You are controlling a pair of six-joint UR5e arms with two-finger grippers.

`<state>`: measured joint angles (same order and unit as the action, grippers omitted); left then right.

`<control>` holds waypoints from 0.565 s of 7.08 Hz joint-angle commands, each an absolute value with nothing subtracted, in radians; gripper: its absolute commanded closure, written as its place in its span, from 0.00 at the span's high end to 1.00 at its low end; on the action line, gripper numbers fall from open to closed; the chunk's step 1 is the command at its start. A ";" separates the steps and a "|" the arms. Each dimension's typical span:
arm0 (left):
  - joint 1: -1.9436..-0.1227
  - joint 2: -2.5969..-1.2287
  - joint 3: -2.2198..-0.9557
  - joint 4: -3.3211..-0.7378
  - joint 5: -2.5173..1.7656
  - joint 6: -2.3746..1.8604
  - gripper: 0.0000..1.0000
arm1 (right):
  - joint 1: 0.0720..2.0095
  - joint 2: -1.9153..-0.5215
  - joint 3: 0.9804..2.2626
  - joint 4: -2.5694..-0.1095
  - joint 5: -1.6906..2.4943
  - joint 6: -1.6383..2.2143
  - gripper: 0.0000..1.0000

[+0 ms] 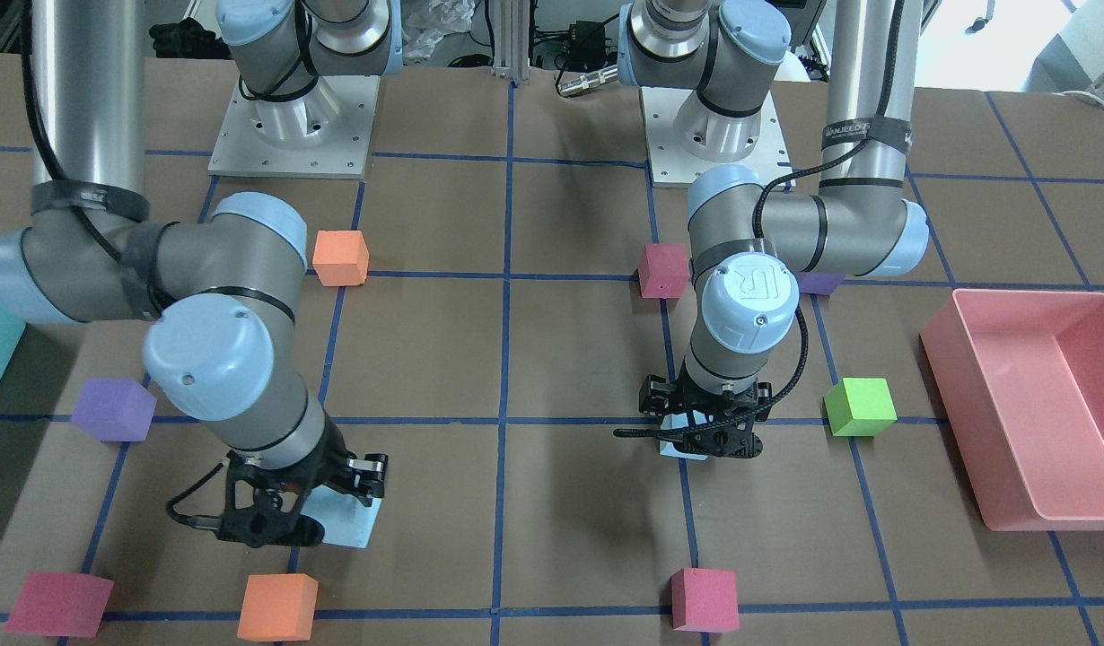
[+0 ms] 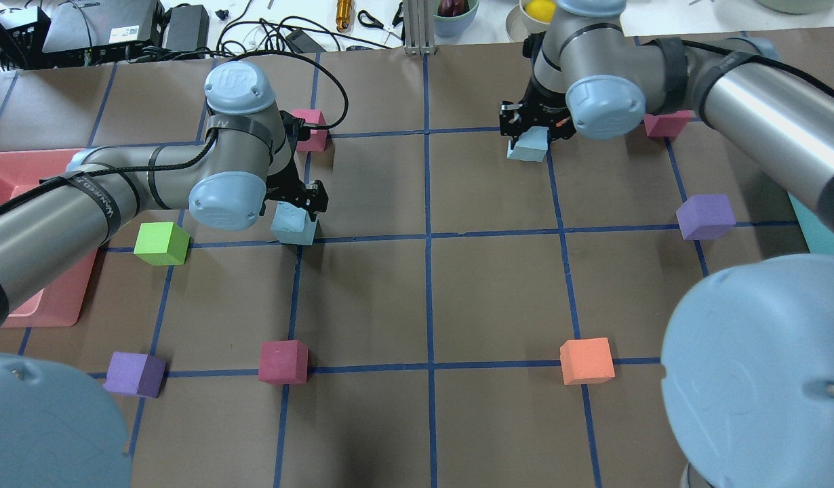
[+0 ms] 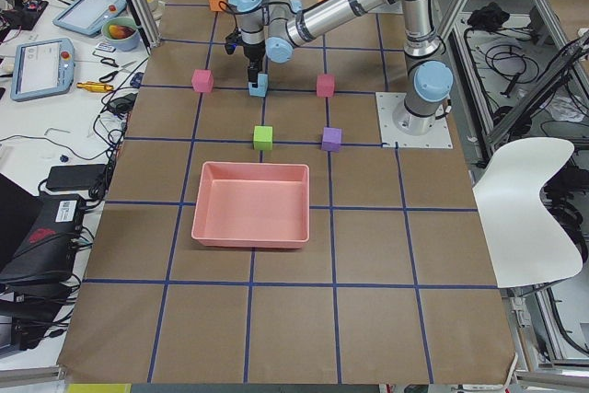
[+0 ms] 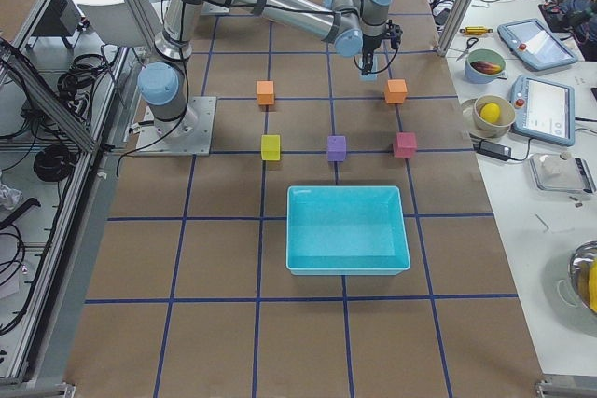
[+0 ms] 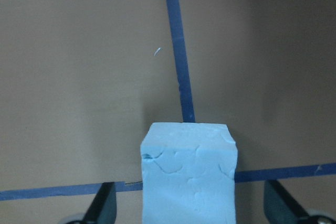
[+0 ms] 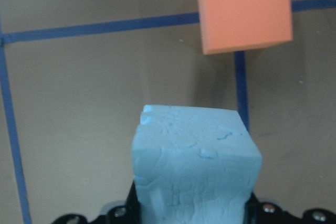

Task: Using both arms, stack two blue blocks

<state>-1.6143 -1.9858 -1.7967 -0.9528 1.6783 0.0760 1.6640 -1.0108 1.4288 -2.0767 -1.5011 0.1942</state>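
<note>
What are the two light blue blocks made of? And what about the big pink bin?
Left blue block and right blue block: probably soft foam. The faces are matte, with a cracked, pitted skin and nicked edges.
Pink bin: probably hard plastic. Its walls are smooth and even in colour, with rounded corners and a moulded rim, though the look alone cannot confirm it.

The left hand (image 1: 700, 438) hides most of its blue block (image 1: 674, 448) from the front.

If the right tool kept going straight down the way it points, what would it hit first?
The pale blue foam cube clamped in the right tool leads; it would likely land on bare brown table paper. The orange foam cube lies off to one side, though depth is unclear.
</note>
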 commanded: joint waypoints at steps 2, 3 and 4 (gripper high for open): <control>-1.614 -2.002 -1.807 -0.940 1.678 0.078 1.00 | 1.799 -0.788 1.159 -2.069 -1.500 0.380 0.00; -1.612 -2.002 -1.807 -0.939 1.677 0.080 0.96 | 1.815 -0.761 1.131 -2.069 -1.499 0.409 0.00; -1.612 -2.005 -1.806 -0.933 1.677 0.080 0.87 | 1.836 -0.744 1.123 -2.069 -1.493 0.413 0.00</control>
